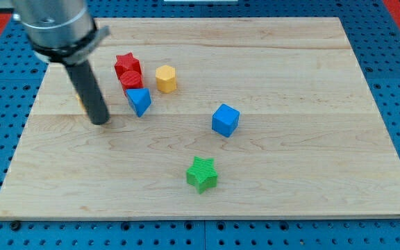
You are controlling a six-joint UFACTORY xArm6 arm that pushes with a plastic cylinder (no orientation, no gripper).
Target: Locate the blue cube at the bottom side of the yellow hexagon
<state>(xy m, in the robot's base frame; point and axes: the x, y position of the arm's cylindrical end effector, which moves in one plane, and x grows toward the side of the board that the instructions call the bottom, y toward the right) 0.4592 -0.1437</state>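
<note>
My tip (100, 121) rests on the pale, grained wooden board (311, 173) at the view's left, touching no block; it is the blunt end of a smooth dark rod under a grey metal collar, with no jaws to open or close. Just to its right sits a blue wedge-shaped block (139, 101), with a red cylinder (131, 79) and a red star (126, 64) packed close above it. The yellow hexagon (166, 78) stands right of those. The blue cube (225, 120), glossy and sharp-edged, lies apart to the hexagon's lower right. A ribbed green star (202, 173) sits nearer the view's bottom. A sliver of orange shows behind the rod.
</note>
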